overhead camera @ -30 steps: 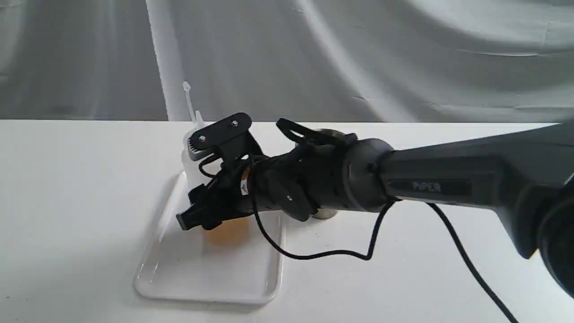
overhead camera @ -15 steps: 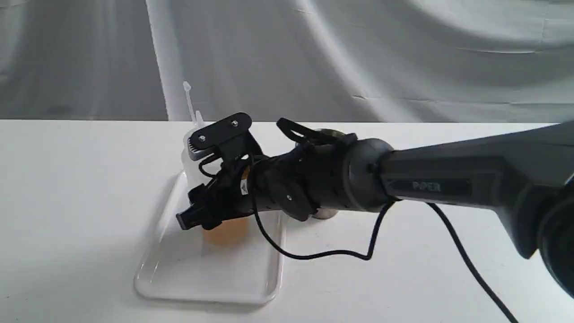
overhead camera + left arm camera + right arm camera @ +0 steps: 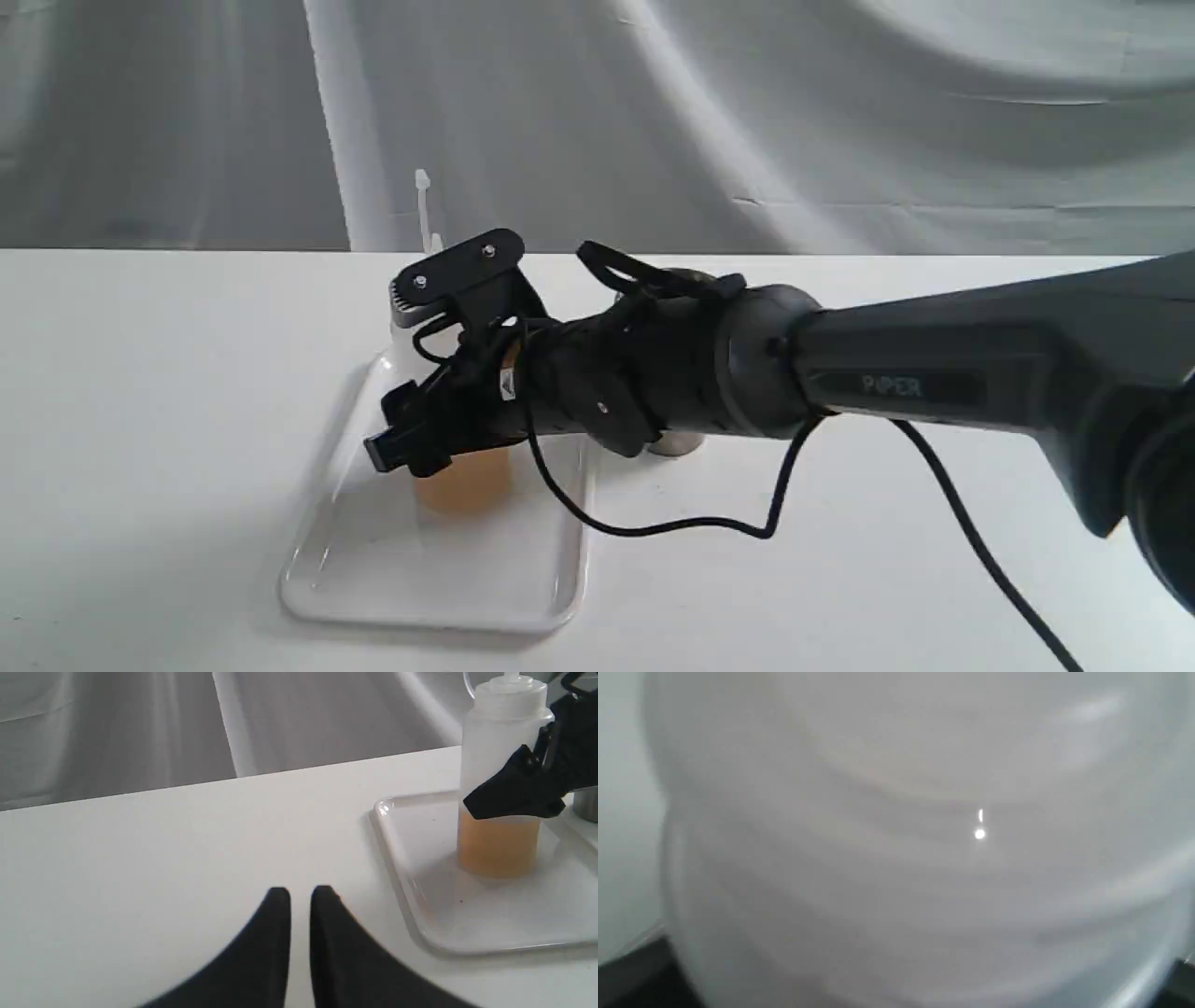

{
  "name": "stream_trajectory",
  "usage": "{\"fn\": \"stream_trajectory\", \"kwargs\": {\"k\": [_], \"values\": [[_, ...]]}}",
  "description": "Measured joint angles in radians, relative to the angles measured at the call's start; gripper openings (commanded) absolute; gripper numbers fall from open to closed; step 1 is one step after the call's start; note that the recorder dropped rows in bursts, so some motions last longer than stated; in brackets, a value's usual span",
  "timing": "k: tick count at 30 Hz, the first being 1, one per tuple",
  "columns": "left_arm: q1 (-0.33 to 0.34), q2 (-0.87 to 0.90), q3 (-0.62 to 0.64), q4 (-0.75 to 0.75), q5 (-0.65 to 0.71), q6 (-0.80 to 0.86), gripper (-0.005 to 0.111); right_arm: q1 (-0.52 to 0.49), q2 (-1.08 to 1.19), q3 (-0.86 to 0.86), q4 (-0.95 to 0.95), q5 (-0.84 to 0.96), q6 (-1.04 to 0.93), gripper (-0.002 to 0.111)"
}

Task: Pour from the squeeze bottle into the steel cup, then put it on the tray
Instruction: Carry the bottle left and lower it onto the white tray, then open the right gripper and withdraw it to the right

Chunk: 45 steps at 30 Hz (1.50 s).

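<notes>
The right claw (image 3: pixel 386 378) straddles the bottle (image 3: pixel 501 760), one finger to each side. The bottle stands upright between them on the tray (image 3: pixel 467 914), with amber liquid low inside, and I cannot tell whether the fingers press its wall or sit just off it. The cup (image 3: pixel 674 446) stands behind that claw's wrist, beside the tray and mostly hidden by the arm. The left claw (image 3: pixel 301 894) hovers over bare table (image 3: pixel 140 858) well apart from the tray, its fingers nearly touching and gripping nothing.
</notes>
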Motion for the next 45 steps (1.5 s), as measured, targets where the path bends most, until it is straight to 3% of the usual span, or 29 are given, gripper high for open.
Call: {"fn": "stream_trajectory", "kwargs": {"k": [10,34,45], "values": [[0.0,0.0,0.0,0.0,0.0,0.0,0.008,0.0,-0.004,0.0,0.0,0.012,0.0,0.092],[0.0,0.0,0.0,0.0,0.0,0.0,0.008,0.0,-0.324,0.0,0.0,0.225,-0.002,0.092],[0.0,0.0,0.0,0.0,0.0,0.0,0.008,0.0,-0.62,0.266,-0.005,0.192,0.018,0.088]]}}
